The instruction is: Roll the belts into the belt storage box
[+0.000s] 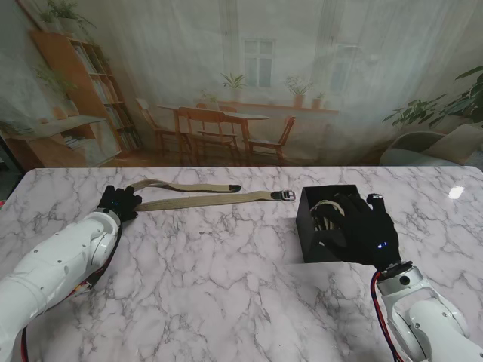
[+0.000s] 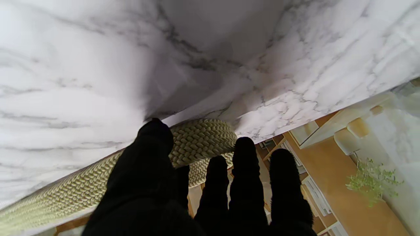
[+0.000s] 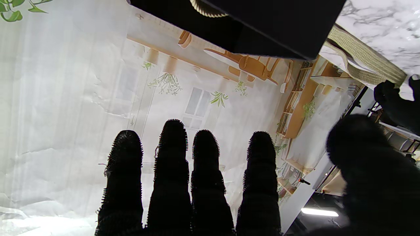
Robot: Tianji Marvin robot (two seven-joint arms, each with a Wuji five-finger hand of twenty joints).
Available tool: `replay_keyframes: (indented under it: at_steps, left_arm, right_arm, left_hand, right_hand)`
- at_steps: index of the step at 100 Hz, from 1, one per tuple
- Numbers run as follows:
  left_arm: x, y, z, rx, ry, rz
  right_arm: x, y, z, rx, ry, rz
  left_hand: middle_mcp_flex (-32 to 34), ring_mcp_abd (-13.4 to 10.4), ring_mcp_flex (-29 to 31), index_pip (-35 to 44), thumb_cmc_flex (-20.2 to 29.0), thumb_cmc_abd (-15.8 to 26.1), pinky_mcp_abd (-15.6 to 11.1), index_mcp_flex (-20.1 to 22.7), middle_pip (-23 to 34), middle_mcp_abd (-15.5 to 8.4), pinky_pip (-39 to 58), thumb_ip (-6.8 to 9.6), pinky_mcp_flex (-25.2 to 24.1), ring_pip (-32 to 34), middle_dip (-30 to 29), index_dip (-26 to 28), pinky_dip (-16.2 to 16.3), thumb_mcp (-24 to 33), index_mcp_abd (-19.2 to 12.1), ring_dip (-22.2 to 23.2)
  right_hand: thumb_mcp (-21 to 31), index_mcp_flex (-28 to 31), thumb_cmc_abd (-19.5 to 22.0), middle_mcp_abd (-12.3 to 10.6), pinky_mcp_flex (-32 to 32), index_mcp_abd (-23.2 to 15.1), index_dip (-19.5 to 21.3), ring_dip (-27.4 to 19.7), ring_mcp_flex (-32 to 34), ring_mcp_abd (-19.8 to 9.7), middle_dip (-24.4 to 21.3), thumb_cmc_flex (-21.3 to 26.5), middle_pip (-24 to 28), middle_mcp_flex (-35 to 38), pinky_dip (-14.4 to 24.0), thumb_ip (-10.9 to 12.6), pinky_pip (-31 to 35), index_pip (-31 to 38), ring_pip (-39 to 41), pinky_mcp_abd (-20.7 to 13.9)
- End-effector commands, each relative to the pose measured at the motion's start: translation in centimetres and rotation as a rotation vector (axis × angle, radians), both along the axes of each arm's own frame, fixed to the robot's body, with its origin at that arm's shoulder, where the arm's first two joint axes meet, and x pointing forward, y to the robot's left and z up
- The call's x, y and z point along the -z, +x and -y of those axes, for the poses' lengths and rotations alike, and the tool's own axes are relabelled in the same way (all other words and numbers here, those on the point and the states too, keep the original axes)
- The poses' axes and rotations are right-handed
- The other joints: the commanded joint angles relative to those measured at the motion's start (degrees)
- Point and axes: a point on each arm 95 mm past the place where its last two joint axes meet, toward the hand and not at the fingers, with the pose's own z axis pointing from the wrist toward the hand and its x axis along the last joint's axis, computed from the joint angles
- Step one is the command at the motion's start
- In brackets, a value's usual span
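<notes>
I count one woven belt [image 1: 198, 194] lying on my table, one black storage box [image 1: 320, 215], and one rolled belt [image 1: 326, 211] inside it.

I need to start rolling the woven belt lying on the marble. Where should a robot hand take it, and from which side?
I would take the woven belt at its folded loop end, where the left robot hand already is. Both strands meet there, while the buckle lies at the far end near the black storage box. Come from the left, fingers pointing along the belt, pinching front and back faces, since the strap stands on its edge.
</notes>
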Motion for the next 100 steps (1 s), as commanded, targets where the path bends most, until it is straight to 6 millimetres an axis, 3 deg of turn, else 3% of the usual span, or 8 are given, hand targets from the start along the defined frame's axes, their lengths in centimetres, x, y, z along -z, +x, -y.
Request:
replay_keyframes:
  at_steps: [1, 14, 25, 32, 38, 47, 63, 100]
  left_arm:
    - [0.7, -0.7, -0.8, -0.023, 0.015, -0.036]
    - [1.2, -1.3, -1.3, -0.011, 0.051, -0.064]
    - [1.4, -2.0, -1.6, 0.002, 0.066, -0.086]
    - [1.4, -2.5, -1.6, 0.02, 0.082, -0.1]
    - [1.2, -2.9, -1.7, 0.065, 0.125, -0.108]
    - [1.1, -3.8, -1.9, 0.095, 0.123, -0.105]
    - [0.5, -6.0, -2.1, 0.169, 0.119, -0.093]
    - [-3.2, -11.5, -0.5, 0.353, 0.102, -0.027]
  right_arm:
    - [0.2, -0.1, 0.0, 0.005, 0.001, -0.003]
    - [0.2, -0.1, 0.0, 0.005, 0.003, -0.003]
    - [0.2, -0.1, 0.0, 0.007, 0.004, -0.004]
    - [0.2, -0.1, 0.0, 0.008, 0.005, -0.005]
    - [0.2, -0.1, 0.0, 0.009, 0.007, -0.006]
    - [0.2, -0.1, 0.0, 0.009, 0.007, -0.009]
    - [0.3, 0.0, -0.1, 0.003, 0.002, -0.025]
    - [0.8, 0.9, -1.8, -0.079, -0.015, -0.109]
  left_hand:
    - [0.08, 1.19, -1.83, 6.71, 3.68, -4.39, -0.36, -0.22, -1.67, 1.23, 1.02, -0.41, -0.76, -2.25, -1.59, 3.93, 0.67, -0.27, -2.35, -1.89]
    - [6.6, 1.72, 0.65, 16.93, 4.8, -5.13, 0.37, -0.6, -1.96, -0.8, 1.23, -0.45, 0.34, -4.72, -3.9, 9.92, 0.63, 0.42, -3.18, -6.14]
    - [15.98, 0.58, 7.07, 19.13, 5.61, -5.82, 0.71, -0.25, -1.59, -3.96, 1.77, -0.34, 2.15, -7.37, -5.58, 10.19, 0.52, 0.86, -2.57, -11.48]
    - [26.01, 1.34, 13.91, 19.96, 6.19, -6.49, 0.4, 0.29, -5.14, -3.86, 3.49, -0.03, 3.7, -6.13, 4.07, 9.62, 1.49, 1.8, -1.78, -13.38]
    - [33.84, 0.95, 19.16, 20.83, 5.52, -7.47, -0.42, 1.02, -8.33, -4.8, 5.22, 0.18, 6.76, -4.32, 7.23, 9.19, 2.14, 3.12, -1.99, -13.11]
    - [39.39, 1.02, 23.17, 21.57, 5.38, -8.16, -0.78, 1.7, -9.23, -4.3, 7.01, 0.37, 9.83, -2.3, 8.57, 9.08, 2.47, 4.39, -2.15, -12.33]
    - [42.32, 0.91, 25.78, 21.73, 5.06, -8.82, -0.53, 2.41, -9.56, -4.19, 7.94, 0.52, 12.14, -1.25, 8.59, 8.37, 2.36, 5.25, -2.02, -11.97]
    - [43.38, 1.12, 27.18, 21.98, 4.57, -9.53, -0.14, 2.91, -9.07, -3.48, 8.19, 0.52, 13.41, -0.22, 8.98, 7.81, 1.71, 6.78, -1.44, -11.17]
  right_hand:
    - [-0.68, 1.25, 1.86, 1.44, -0.58, 2.46, 1.4, 0.21, -2.43, 1.72, 0.63, 0.65, 0.78, -2.0, 0.63, 1.42, -0.55, -1.54, -1.28, 1.95]
    - [-0.85, 1.33, 2.03, 1.6, -0.6, 2.6, 1.53, 0.21, -2.52, 1.8, 0.66, 0.71, 0.86, -2.07, 0.66, 1.46, -0.53, -1.58, -1.25, 1.98]
    - [-1.04, 1.32, 2.3, 1.69, -0.59, 2.71, 1.62, 0.21, -2.52, 1.85, 0.7, 0.77, 0.95, -2.02, 0.7, 1.5, -0.5, -1.65, -1.19, 1.95]
    - [-1.14, 1.37, 2.43, 1.73, -0.6, 2.71, 1.69, 0.22, -2.5, 1.81, 0.72, 0.85, 0.98, -2.03, 0.71, 1.53, -0.5, -1.68, -1.15, 1.94]
    - [-1.21, 1.35, 2.51, 1.62, -0.58, 2.75, 1.74, 0.21, -2.56, 1.87, 0.74, 0.9, 1.03, -2.0, 0.73, 1.55, -0.48, -1.71, -1.15, 1.91]
    - [-1.36, 1.41, 2.67, 1.69, -0.55, 2.73, 1.83, 0.22, -2.44, 1.87, 0.78, 0.96, 1.12, -1.87, 0.75, 1.58, -0.45, -1.71, -1.09, 1.97]
    - [-1.63, 1.54, 2.76, 1.29, -0.55, 2.79, 1.95, 0.2, -2.39, 1.85, 0.83, 1.04, 1.19, -1.24, 0.76, 1.62, -0.46, -1.77, -1.09, 2.02]
    - [-1.86, 1.8, 3.29, 0.85, -0.34, 3.36, 2.21, 0.25, -1.79, 1.73, 1.06, 0.82, 1.27, -0.05, 0.77, 1.72, -0.45, -1.68, -1.0, 2.01]
